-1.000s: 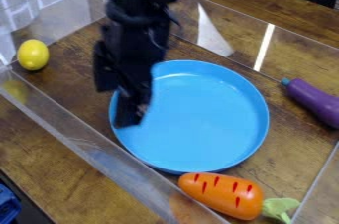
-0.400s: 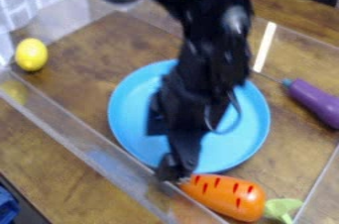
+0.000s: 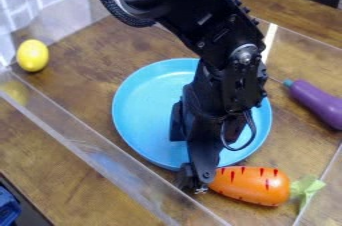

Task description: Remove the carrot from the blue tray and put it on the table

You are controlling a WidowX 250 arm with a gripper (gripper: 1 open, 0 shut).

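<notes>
From my end I see the gripper [image 3: 221, 163] pointing down over the lower-right side of the blue tray [image 3: 144, 115], its fingers spread wide with nothing between them that I can make out. The carrot [image 3: 251, 184] lies on the table [image 3: 67, 130], just outside the tray's rim, at the gripper's lower right in my view. Its blunt orange end is right by the nearest fingertip, and its leafy top points away to the right. I can't tell from this angle whether that fingertip is touching it.
</notes>
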